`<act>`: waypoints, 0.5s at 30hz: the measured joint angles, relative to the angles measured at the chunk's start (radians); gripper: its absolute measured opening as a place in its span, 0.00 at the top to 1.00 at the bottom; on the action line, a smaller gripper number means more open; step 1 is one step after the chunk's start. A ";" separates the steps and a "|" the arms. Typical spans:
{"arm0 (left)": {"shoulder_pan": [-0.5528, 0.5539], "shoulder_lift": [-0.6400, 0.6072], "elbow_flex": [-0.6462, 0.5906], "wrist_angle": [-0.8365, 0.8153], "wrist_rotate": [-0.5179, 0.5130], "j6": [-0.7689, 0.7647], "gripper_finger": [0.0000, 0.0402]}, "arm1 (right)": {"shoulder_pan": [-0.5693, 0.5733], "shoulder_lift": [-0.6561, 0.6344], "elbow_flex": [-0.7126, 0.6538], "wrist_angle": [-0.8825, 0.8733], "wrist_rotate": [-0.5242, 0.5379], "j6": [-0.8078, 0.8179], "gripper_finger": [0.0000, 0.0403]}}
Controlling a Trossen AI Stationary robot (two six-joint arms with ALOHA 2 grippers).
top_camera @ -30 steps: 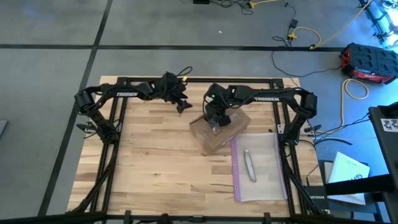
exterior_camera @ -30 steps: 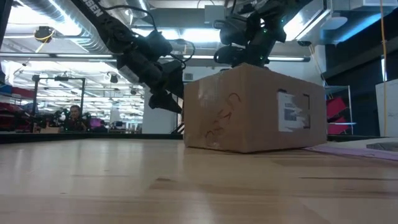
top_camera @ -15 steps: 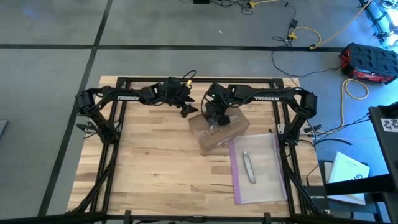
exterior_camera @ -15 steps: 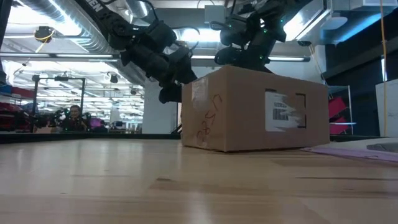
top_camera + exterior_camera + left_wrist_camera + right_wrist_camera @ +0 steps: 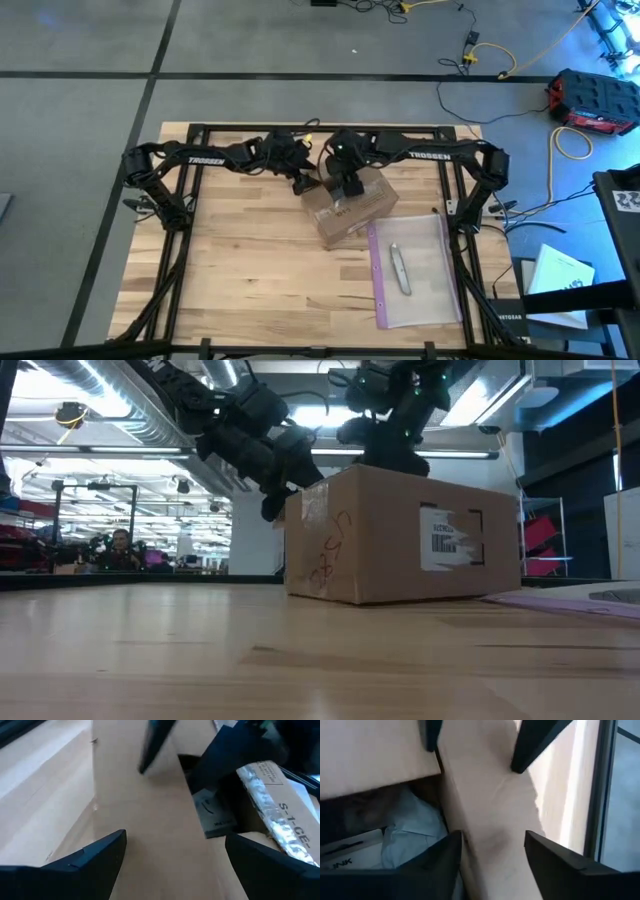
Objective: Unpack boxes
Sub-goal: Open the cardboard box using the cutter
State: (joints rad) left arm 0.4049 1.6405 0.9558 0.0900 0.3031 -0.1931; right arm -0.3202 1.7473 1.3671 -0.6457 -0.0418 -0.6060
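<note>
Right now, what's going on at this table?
Both arms are working on the small brown cardboard box at the back middle of the wooden table. The right gripper hangs open over its top; the left gripper, also open, sits at its left edge. A flap is partly lifted. A clear plastic bag holding a small grey tool lies beside it.

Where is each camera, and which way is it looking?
High view: above the table, looking straight down on both arms, the box, the clear bag and the grey tool.
Low view: at table-top height, looking level across at the box; both arms come in from above.
Left wrist view: on the left arm, looking past the left gripper at a box flap.
Right wrist view: on the right arm, looking past the right gripper at the box's open top.
All four views share the box.
</note>
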 joint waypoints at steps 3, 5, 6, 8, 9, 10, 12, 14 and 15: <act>-0.005 0.000 0.000 -0.003 0.000 -0.002 0.18 | 0.000 -0.002 0.071 -0.084 -0.011 0.022 0.44; -0.005 0.000 0.000 -0.001 0.000 0.000 0.18 | 0.000 -0.003 0.128 -0.164 -0.034 0.050 0.42; -0.006 0.000 0.000 -0.001 -0.001 0.000 0.18 | 0.000 -0.003 0.157 -0.209 -0.048 0.066 0.42; -0.006 0.000 0.000 -0.001 -0.001 -0.001 0.18 | 0.000 -0.004 0.212 -0.304 -0.100 0.129 0.41; -0.006 0.000 0.000 0.001 -0.001 -0.002 0.18 | -0.001 -0.004 0.237 -0.365 -0.164 0.163 0.41; -0.006 0.000 0.000 0.005 -0.001 -0.007 0.18 | -0.002 -0.005 0.257 -0.431 -0.237 0.176 0.41; -0.010 0.000 0.000 0.012 -0.001 -0.010 0.18 | -0.002 -0.006 0.276 -0.499 -0.330 0.191 0.41; -0.018 0.000 0.000 0.018 -0.004 -0.008 0.18 | 0.000 -0.006 0.277 -0.525 -0.348 0.207 0.41; -0.023 0.003 0.000 0.023 -0.011 -0.002 0.18 | 0.000 -0.005 0.272 -0.533 -0.345 0.210 0.41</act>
State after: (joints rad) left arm 0.3819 1.6431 0.9558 0.1130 0.2917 -0.1954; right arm -0.3198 1.7419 1.6386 -1.1785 -0.3869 -0.3960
